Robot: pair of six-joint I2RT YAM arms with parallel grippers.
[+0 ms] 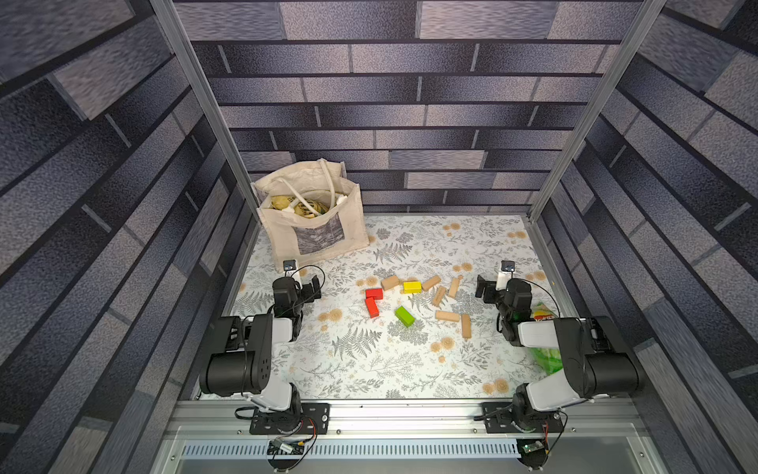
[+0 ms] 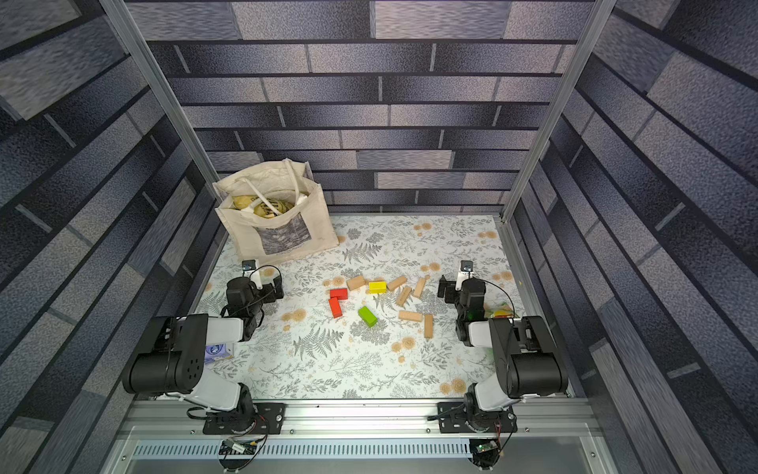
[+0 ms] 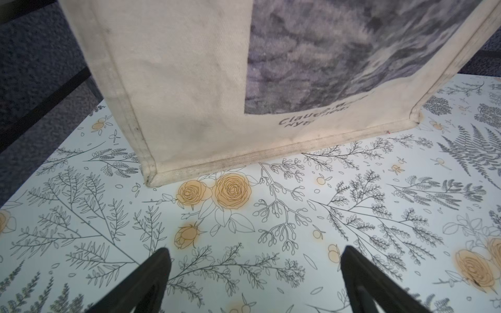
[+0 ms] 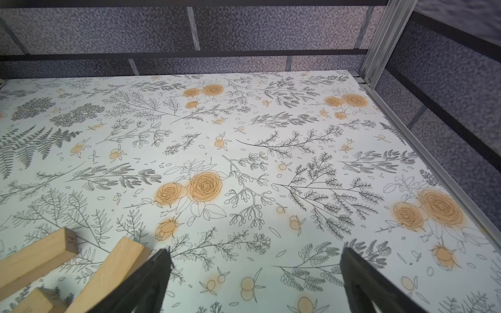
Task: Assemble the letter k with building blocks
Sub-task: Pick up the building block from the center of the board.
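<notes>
The building blocks lie scattered mid-table, and no letter k shows among them. Two red blocks (image 1: 374,293) (image 1: 371,307) touch in an L. Close by are a yellow block (image 1: 412,287) and a green block (image 1: 405,316). Several tan blocks (image 1: 439,295) spread to the right, as far as one standing lengthwise (image 1: 466,326). My left gripper (image 1: 315,287) (image 3: 255,252) is open and empty, left of the red pair and facing the bag. My right gripper (image 1: 484,289) (image 4: 254,253) is open and empty, just right of the tan blocks (image 4: 113,271).
A cream tote bag (image 1: 316,230) (image 3: 189,81) with goods inside stands at the back left, close to the left gripper. A green snack bag (image 1: 543,316) lies under the right arm. A purple tissue pack (image 2: 215,353) sits beneath the left arm. Metal frame rails (image 4: 406,135) edge the table.
</notes>
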